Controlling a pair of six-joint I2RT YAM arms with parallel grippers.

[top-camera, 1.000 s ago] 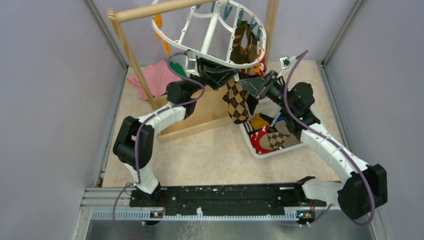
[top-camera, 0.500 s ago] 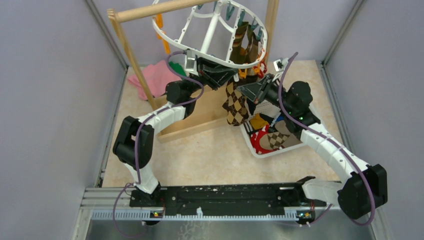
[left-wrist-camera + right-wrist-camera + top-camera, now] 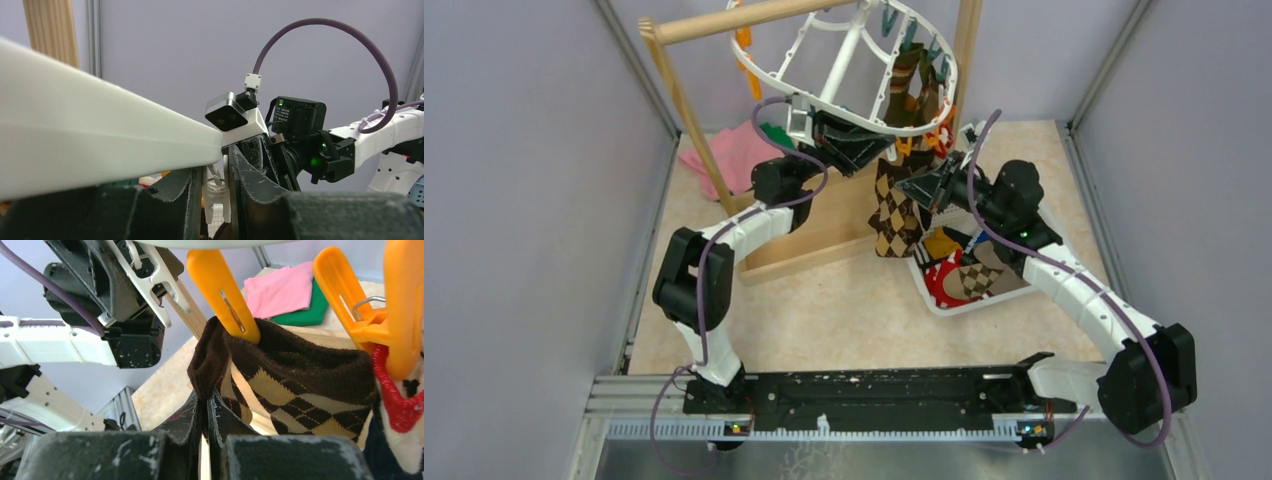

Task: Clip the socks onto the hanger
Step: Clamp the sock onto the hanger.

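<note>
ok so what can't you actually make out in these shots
Hanger: top view, its far rim and some clips run off the top edge.
Basket: top view, the right arm covers part of it, so the socks inside can't be counted.
Brown sock: right wrist view, its lower half sits behind the right gripper; in the left wrist view the left gripper's fingers hide nearly all of it.
</note>
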